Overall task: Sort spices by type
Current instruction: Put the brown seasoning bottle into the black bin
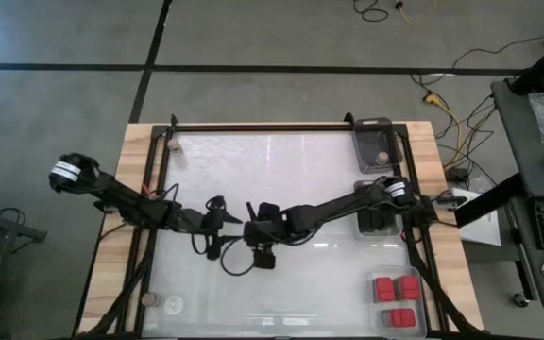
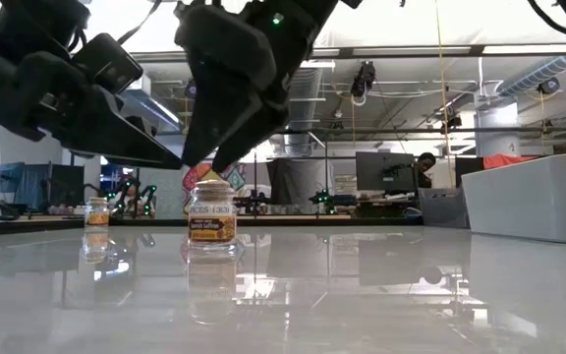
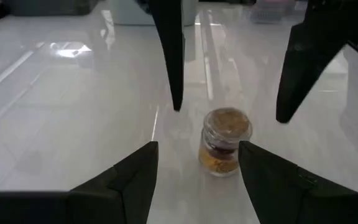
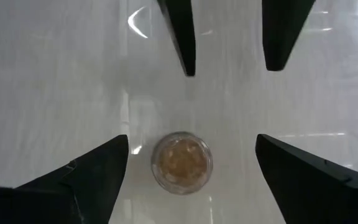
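White glossy tabletop: seen mid-frame in the high view, edged by a wooden border.
Room: grey floor with cables is seen at upper right.
Trays: red blocks are held in a clear tray at lower right.
Jar: stood upright at the table's centre, untouched.
Second jar: stood farther left in the low view.
Left gripper: fingers spread, above and short of the jar.
Right gripper: fingers spread wide, above the jar.
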`<state>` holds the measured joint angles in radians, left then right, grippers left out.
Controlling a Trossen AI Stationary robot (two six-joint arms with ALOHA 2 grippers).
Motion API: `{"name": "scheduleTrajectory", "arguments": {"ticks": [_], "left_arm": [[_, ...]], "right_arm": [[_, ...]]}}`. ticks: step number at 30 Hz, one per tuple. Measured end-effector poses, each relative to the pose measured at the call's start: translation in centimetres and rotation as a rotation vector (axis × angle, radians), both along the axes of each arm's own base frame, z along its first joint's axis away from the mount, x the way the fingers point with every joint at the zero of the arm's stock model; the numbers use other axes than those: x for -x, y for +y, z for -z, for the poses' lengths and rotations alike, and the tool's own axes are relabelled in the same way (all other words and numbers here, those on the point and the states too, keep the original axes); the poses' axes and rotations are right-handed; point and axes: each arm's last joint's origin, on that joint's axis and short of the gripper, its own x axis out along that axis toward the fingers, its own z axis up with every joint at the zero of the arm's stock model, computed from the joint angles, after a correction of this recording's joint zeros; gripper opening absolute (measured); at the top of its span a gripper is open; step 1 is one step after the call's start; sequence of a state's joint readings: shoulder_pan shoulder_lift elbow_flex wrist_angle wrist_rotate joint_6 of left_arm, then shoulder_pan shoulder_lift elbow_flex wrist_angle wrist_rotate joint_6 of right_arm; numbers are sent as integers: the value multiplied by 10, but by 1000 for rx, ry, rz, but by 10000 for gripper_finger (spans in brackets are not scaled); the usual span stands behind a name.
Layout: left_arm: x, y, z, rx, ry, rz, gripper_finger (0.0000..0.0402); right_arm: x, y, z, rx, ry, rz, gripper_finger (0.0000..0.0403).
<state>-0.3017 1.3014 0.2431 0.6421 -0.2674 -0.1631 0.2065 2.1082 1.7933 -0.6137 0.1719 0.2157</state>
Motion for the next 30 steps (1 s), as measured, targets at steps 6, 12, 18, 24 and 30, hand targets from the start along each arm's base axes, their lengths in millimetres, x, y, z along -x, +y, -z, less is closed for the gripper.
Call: {"name": "scheduleTrajectory", "arguments": {"ticks": [6,12,18,24,30], "left_arm": [[-1,2,2,-9,3,-27,207],[-1,2,3,-8,4,-28,207],[-1,2,3,-7,3,-35,207],[0,2,1,-8,5,-13,207],[4,4,5,-32,62,-7,207]], "right_arm": [[-1,0,9,-6,30,26,327],[-3,2,20,-35,53,15,304],[-3,2,25,-42,65,11,280],[-1,2,19,-111,117,-8,266],[-5,3,-5,-112,123,-8,297]]}}
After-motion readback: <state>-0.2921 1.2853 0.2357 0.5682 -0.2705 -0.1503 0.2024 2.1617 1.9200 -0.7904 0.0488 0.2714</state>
